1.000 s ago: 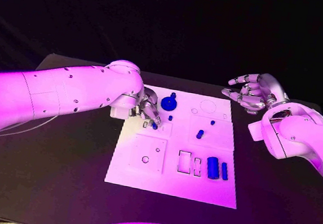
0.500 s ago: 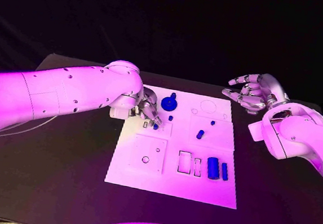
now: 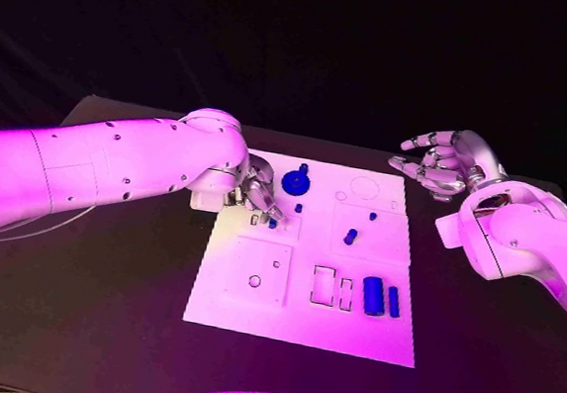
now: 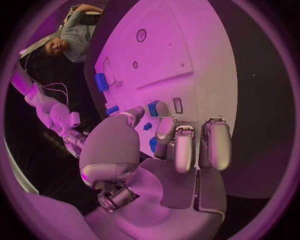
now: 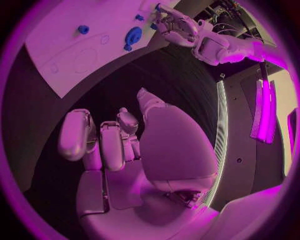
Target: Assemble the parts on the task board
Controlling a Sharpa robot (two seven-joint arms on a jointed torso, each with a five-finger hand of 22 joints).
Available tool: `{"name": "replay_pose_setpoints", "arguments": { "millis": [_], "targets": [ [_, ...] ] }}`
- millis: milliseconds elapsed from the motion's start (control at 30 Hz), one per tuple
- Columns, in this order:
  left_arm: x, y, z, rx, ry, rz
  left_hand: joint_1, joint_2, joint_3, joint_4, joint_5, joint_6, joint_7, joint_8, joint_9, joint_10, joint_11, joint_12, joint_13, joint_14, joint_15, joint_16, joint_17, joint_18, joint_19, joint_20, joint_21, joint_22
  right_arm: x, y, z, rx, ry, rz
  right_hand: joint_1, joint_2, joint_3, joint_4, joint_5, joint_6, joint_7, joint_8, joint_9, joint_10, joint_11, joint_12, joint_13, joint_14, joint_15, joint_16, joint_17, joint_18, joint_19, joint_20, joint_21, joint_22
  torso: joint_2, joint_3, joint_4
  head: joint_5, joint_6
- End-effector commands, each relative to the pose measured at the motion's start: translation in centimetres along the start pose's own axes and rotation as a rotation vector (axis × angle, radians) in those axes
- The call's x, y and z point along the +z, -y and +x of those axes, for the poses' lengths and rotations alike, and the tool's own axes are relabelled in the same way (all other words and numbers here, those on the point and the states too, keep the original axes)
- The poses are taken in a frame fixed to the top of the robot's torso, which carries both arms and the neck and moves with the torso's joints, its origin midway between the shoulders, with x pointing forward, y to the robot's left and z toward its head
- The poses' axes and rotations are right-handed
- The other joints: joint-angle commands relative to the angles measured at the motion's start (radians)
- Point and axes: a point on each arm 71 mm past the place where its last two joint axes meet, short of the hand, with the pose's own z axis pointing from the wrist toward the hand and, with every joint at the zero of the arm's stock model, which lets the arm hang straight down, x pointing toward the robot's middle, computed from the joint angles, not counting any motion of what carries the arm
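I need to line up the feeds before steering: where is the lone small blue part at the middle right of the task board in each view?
Head view: small blue part stands mid-board, right of the left hand.
Left wrist view: the part lies beyond the thumb of the left hand.
Right wrist view: the part sits on the board.
Shared landmark: the left hand, over the task board.

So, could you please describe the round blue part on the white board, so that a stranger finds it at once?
Start from the white task board in the middle of the black table. Go to its far edge, just past the left hand. There lies the round blue part, a wide disc with a small knob on its far side; the other blue pieces are a thick cylinder and some slim or tiny ones.
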Motion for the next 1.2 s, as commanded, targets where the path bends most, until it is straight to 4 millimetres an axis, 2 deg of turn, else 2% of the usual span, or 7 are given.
{"name": "replay_pose_setpoints", "arguments": {
  "millis": [33, 200, 400, 567, 700, 833, 1200],
  "targets": [
    [-0.1, 0.0, 0.1, -0.03, 0.021, 0.007, -0.003, 0.007, -0.006, 0.001, -0.008, 0.007, -0.002, 0.005, 0.001, -0.004, -0.004, 0.003, -0.001, 0.104, -0.007, 0.003, 0.263, -0.013, 0.004, 0.001, -0.006, 0.019, 0.0, -0.1, 0.1, -0.008, -0.014, -0.02, -0.006, -0.004, 0.001, 0.006, 0.001, -0.005, -0.001, 0.006, 0.0, -0.007, -0.001, -0.003, -0.002, 0.033, -0.006, -0.006, -0.001, 0.013, 0.003, -0.003, -0.005, -0.001, -0.001, -0.0005, 0.0, -0.002, 0.003],
    [-1.1, 0.2, -0.5, -0.066, 0.044, 0.039, -0.001, 0.014, -0.016, 0.001, -0.012, -0.005, 0.002, -0.005, 0.0, -0.014, -0.001, -0.006, -0.014, 0.104, -0.005, 0.003, 0.263, -0.01, -0.004, 0.002, -0.012, 0.007, 0.1, 0.0, 0.1, -0.008, -0.013, -0.017, -0.008, -0.004, 0.0, 0.007, 0.001, -0.006, -0.001, 0.007, 0.0, -0.008, -0.001, -0.005, -0.003, 0.033, -0.006, -0.007, -0.002, 0.013, 0.003, -0.003, -0.007, -0.002, -0.002, -0.002, -0.0001, -0.006, 0.007],
    [-2.6, -0.3, -1.7, -0.1, 0.083, 0.061, 0.026, 0.032, -0.046, 0.0, -0.008, -0.062, 0.031, -0.082, -0.038, -0.03, 0.023, -0.013, -0.026, 0.104, 0.014, 0.003, 0.263, -0.008, -0.013, 0.016, -0.02, -0.005, 0.1, 0.2, 0.0, -0.009, -0.011, -0.013, -0.008, -0.004, 0.0, 0.007, 0.001, -0.006, -0.001, 0.007, 0.0, -0.008, -0.001, -0.005, -0.003, 0.033, -0.006, -0.007, -0.002, 0.013, 0.003, -0.003, -0.007, -0.002, -0.003, 0.0007, 0.0033, -0.007, 0.014],
    [-3.9, -0.9, -2.8, -0.133, 0.115, 0.074, 0.052, 0.044, -0.065, -0.001, -0.005, -0.064, 0.045, -0.123, -0.062, -0.059, 0.036, -0.034, -0.056, 0.104, 0.026, 0.003, 0.263, -0.001, -0.031, 0.028, -0.035, -0.032, 0.2, 0.4, -0.1, -0.01, -0.008, -0.01, -0.008, -0.004, 0.0, 0.007, 0.001, -0.006, -0.001, 0.007, 0.0, -0.008, -0.001, -0.005, -0.003, 0.033, -0.006, -0.007, -0.002, 0.013, 0.003, -0.003, -0.007, -0.002, -0.003, -0.0007, 0.0024, -0.004, 0.024],
    [-4.4, -1.5, -3.6, -0.165, 0.14, 0.075, 0.081, 0.056, -0.085, 0.0, -0.002, -0.077, 0.061, -0.168, -0.088, -0.124, 0.051, -0.094, -0.138, 0.091, 0.04, -0.017, 0.233, 0.009, -0.063, 0.038, -0.061, -0.077, 0.2, 0.5, -0.1, -0.011, -0.007, -0.008, -0.009, -0.004, 0.0, 0.008, 0.001, -0.006, -0.001, 0.007, 0.0, -0.008, -0.001, -0.004, -0.003, 0.033, -0.006, -0.006, -0.001, 0.013, 0.003, -0.003, -0.006, -0.002, -0.002, -0.0005, 0.0019, -0.002, 0.034],
    [-4.3, -2.4, -4.6, -0.189, 0.181, 0.056, 0.137, 0.071, -0.104, -0.001, 0.003, -0.139, 0.099, -0.255, -0.151, -0.274, 0.084, -0.243, -0.331, 0.061, 0.067, -0.06, 0.174, 0.023, -0.109, 0.06, -0.104, -0.145, 0.2, 0.6, -0.2, -0.012, -0.005, -0.005, -0.009, -0.004, 0.0, 0.008, 0.001, -0.006, -0.001, 0.007, 0.0, -0.008, -0.001, -0.004, -0.003, 0.033, -0.006, -0.006, -0.001, 0.013, 0.003, -0.003, -0.006, -0.002, 0.0, 0.0005, 0.0008, 0.002, 0.047],
    [-2.9, -3.6, -6.5, -0.199, 0.25, -0.005, 0.146, 0.076, -0.116, 0.001, 0.003, -0.13, 0.102, -0.263, -0.167, -0.26, 0.088, -0.232, -0.321, 0.065, 0.072, -0.056, 0.179, 0.021, -0.099, 0.066, -0.098, -0.133, 0.3, 0.7, -0.2, -0.013, -0.004, -0.003, -0.009, -0.004, 0.0, 0.008, 0.001, -0.006, -0.001, 0.007, 0.0, -0.008, -0.001, -0.004, -0.003, 0.033, -0.006, -0.006, -0.001, 0.013, 0.003, -0.003, -0.006, -0.002, 0.002, 0.0011, -0.0008, 0.009, 0.059]
  ]
}}
